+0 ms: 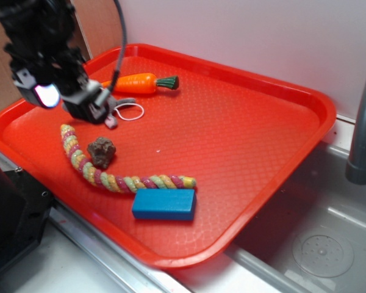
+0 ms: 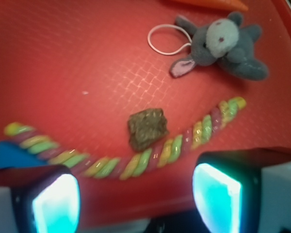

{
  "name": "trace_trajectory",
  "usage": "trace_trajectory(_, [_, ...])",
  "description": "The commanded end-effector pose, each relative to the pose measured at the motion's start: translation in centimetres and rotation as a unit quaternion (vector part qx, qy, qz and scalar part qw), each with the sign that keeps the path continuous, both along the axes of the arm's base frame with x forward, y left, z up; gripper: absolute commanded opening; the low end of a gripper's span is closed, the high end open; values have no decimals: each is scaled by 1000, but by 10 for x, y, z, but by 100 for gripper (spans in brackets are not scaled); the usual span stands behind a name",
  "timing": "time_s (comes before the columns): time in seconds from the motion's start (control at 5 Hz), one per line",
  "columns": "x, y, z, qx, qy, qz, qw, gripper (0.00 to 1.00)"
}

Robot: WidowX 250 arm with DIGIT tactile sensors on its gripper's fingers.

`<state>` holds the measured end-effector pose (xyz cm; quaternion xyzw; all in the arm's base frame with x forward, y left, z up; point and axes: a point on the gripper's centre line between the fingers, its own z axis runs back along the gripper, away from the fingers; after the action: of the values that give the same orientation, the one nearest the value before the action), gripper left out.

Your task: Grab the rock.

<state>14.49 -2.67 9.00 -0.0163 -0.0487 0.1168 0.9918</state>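
The red tray (image 1: 280, 140) holds everything. The gripper (image 1: 88, 101) hangs above its back left part, jaws spread wide and empty, both lit pads showing at the bottom of the wrist view. A striped rope (image 1: 110, 177) curves across the tray's near side, a blue block (image 1: 164, 204) beside its end, and a grey plush mouse (image 2: 223, 46) lies further back. The rock (image 1: 102, 151) sits in the rope's bend, touching it. In the wrist view the rock (image 2: 147, 127) lies ahead of the pads, roughly centred between them, with no clear long axis.

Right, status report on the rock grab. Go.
Pincer open, above the tray, holding nothing. Small dark brown lumpy rock free on the red plastic tray, ahead of the fingers. Striped twisted rope toy lies right against it, between rock and pincer.
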Motion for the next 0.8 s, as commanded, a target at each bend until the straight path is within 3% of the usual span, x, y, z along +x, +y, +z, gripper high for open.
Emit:
trace_trajectory(0.0, [17,7,-38,37,8,17,999,100])
trace_trajectory(0.2, [16,5,-55,51,23,8,998,100])
trace_trajectory(0.4, [10,4,-70,62,39,3,997,79])
trace_trajectory(0.6, [9,6,-79,67,45,10,997,0])
